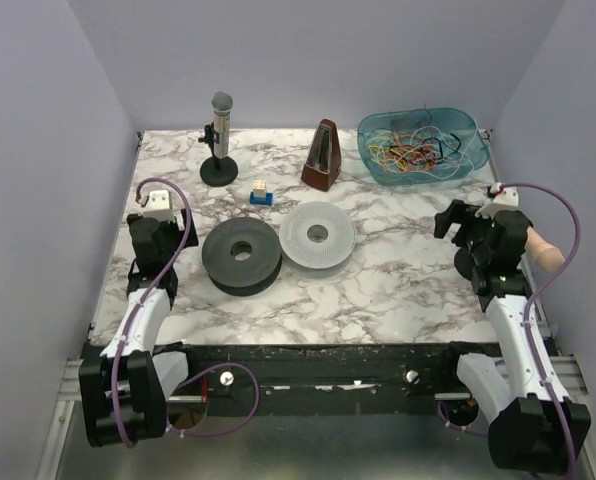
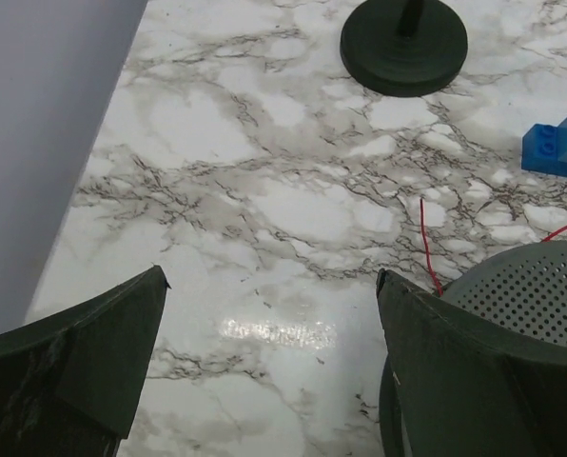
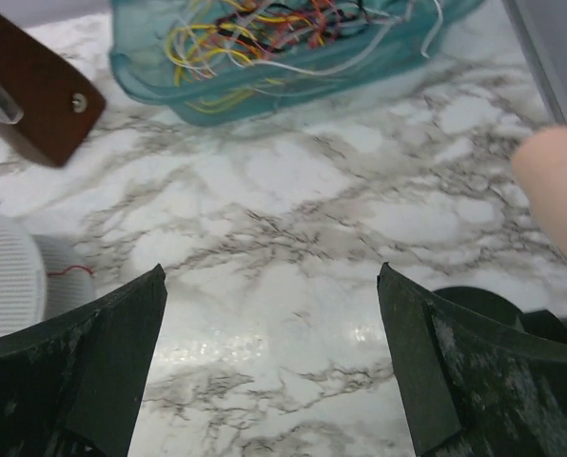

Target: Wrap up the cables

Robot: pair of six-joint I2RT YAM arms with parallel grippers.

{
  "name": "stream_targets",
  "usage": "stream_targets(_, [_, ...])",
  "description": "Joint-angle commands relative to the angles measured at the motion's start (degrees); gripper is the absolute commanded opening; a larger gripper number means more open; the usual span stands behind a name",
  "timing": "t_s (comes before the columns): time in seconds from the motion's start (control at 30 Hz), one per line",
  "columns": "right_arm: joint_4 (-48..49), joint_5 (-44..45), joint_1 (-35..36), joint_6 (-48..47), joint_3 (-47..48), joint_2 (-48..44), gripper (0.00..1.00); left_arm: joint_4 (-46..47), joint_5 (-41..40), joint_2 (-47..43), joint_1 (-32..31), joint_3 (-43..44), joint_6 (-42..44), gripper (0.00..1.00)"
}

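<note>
**Both arms move, cables are in the basket**

At the left side, the left gripper (image 2: 269, 276) moves low above the white marble-patterned table (image 1: 398, 290). Its jaws stand wide apart and hold nothing. Far from it stands a grey microphone on a round black stand (image 1: 219, 140), and to the right of that a small blue and cream toy block (image 1: 261, 193).

Just right of the left gripper lies a dark grey round spool (image 1: 241, 254). A thin red wire (image 2: 426, 243) runs on the table at its edge. I cannot tell if this wire is fixed to the spool.

Next come a white perforated spool (image 1: 318, 235) and, farther, a brown wooden metronome (image 1: 323, 157).

At the far right stands a teal translucent plastic basket (image 1: 468, 125). The cables (image 1: 413, 152) lie inside it as a tangle of yellow, red, white and black.

The right gripper (image 3: 269, 271) points toward this basket from the near side. Its jaws are also apart and empty.

I judge that the wrapping is only at its start. The next move probably calls for the right gripper to reach into the basket and pinch one single cable out of the tangle, then carry it to a spool.
</note>
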Motion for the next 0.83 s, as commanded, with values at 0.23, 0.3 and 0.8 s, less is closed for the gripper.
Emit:
stream_targets(0.23, [38.5,-0.8,-4.3,3.2,-25.2,1.1,1.00,32.4,0.4,0.3,0.2,-17.8,-6.3,0.99])
stream_targets(0.3, [42.5,-1.8,-4.3,3.2,-27.0,2.8,1.00,34.3,0.5,1.8,0.2,-18.7,-6.8,0.99])
stream_targets(0.8, [47.5,-2.3,-4.3,3.0,-28.6,5.1,1.00,40.1,1.3,5.4,0.2,-19.7,-7.3,0.99])
